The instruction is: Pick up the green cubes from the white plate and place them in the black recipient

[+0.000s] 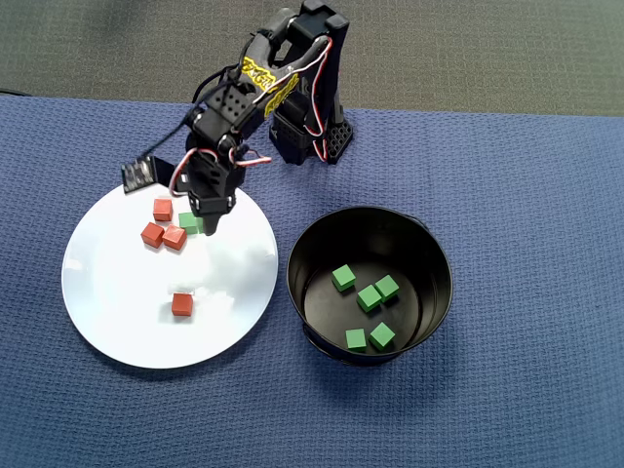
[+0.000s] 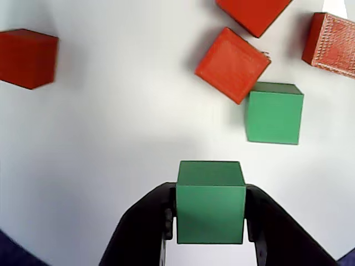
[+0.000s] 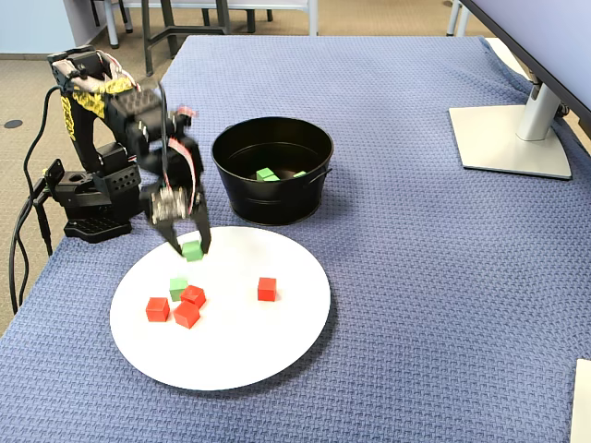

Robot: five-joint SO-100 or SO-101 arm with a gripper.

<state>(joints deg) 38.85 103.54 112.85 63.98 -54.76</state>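
My gripper [image 2: 211,221] clamps 1 green cube [image 2: 211,202] above the plate [image 3: 277,360]; thin grip may slip before the pot [image 1: 429,255].

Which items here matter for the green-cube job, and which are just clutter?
In play: green cube in the gripper; green cube left on the white plate; five green cubes in the black pot; white plate.

Clutter: four red cubes; monitor stand.
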